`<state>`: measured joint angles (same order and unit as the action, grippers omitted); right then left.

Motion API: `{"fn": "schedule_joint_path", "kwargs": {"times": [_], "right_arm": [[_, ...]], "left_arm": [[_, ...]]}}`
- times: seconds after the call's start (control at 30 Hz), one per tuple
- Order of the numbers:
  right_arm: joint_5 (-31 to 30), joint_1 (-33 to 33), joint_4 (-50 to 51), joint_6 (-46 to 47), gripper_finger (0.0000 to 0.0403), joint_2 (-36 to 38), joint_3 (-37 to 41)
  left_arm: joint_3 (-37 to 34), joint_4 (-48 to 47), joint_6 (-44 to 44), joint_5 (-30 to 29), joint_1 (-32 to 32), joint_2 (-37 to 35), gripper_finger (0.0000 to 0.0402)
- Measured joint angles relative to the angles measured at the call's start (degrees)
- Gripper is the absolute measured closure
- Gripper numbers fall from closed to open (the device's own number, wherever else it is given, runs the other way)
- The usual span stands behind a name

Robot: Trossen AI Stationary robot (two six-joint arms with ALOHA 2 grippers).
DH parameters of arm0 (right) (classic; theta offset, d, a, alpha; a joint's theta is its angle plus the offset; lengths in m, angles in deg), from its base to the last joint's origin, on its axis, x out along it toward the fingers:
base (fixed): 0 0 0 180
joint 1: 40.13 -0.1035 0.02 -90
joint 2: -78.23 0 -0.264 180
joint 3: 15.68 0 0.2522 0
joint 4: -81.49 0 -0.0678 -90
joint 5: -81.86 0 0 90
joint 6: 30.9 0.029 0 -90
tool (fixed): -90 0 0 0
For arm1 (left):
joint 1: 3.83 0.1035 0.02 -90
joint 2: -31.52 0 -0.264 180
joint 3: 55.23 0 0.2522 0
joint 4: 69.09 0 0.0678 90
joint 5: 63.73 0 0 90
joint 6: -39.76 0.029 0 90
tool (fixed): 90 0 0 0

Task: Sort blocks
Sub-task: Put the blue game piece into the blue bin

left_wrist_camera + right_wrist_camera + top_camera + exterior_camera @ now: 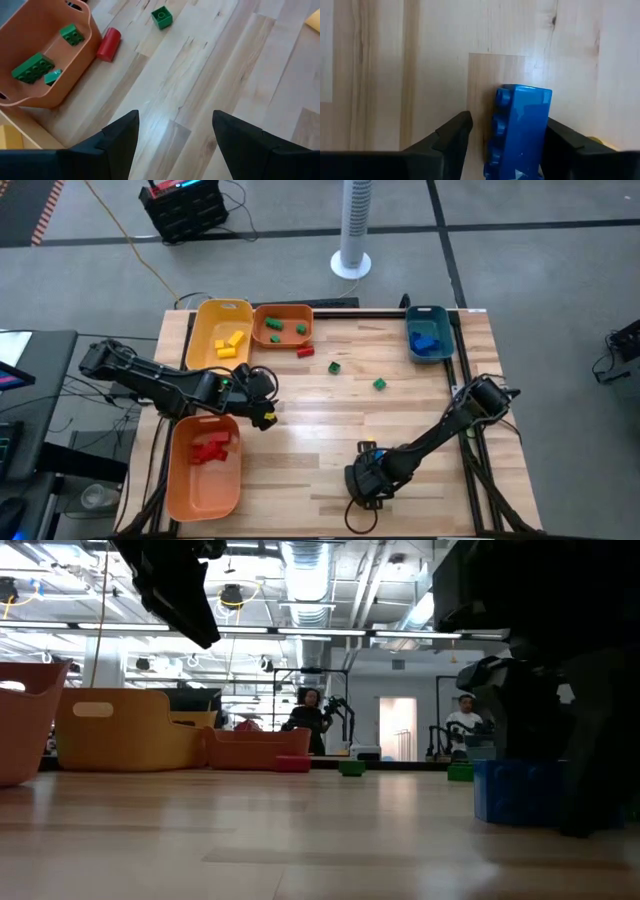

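A blue brick (520, 130) lies on the table near its near edge, also seen in the low view (515, 792). My right gripper (507, 135) is low over it and open, one finger on each side of the brick (368, 448). My left gripper (175, 130) hangs open and empty above the table's left middle (265, 412). A red block (305, 352) and two green blocks (335, 366) (380, 384) lie loose on the table. More blocks sit in the bins. My right gripper comes at the blue brick from above, its fingers across the brick's width. One finger (565, 142) stands right at the brick's smooth side (545, 125), but I cannot tell whether it touches. The other finger (452, 137) is clear of the studded side. The brick lies on the table.
A yellow bin (222, 335) with yellow blocks, an orange bin (283, 312) with green blocks and a teal bin (428, 315) with blue blocks line the far edge. A second orange bin (190, 480) with red blocks sits near left. Bare wood shows in the table's middle. People stand in the room behind.
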<state>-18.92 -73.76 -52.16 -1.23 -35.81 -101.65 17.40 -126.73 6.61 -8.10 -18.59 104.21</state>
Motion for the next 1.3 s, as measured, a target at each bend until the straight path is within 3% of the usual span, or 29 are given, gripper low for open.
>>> {"fn": "schedule_joint_path", "kwargs": {"times": [0.23,0.4,0.63,0.73,1.0,1.1,1.3], "right_arm": [[-1.98,0.26,1.18,-1.14,0.0254,-0.30,0.07],[-2.33,1.77,1.25,-4.97,0.0312,0.68,0.20],[-8.25,7.90,2.12,-13.83,0.0305,6.01,0.48],[-8.15,10.92,2.39,-17.89,0.0299,8.53,0.42],[-7.80,19.62,1.32,-28.70,0.0308,14.81,0.97],[-6.89,23.78,-2.79,-31.59,0.0308,19.40,4.64],[0.09,33.71,-21.85,-37.57,0.0308,26.50,14.27]], "left_arm": [[0.00,-0.06,1.53,0.00,0.00,-0.02,0.0155],[0.00,0.88,9.19,-0.71,0.43,-0.02,0.0155],[0.00,2.60,20.91,-7.57,2.95,0.36,0.0155],[-0.50,5.99,26.15,-9.82,4.56,0.54,0.0155],[-6.65,23.72,39.31,-4.77,9.24,0.47,0.0155],[-8.33,27.22,42.34,-3.42,10.48,0.53,0.0155],[-8.52,30.73,45.41,-3.31,11.96,0.55,0.0155]]}}
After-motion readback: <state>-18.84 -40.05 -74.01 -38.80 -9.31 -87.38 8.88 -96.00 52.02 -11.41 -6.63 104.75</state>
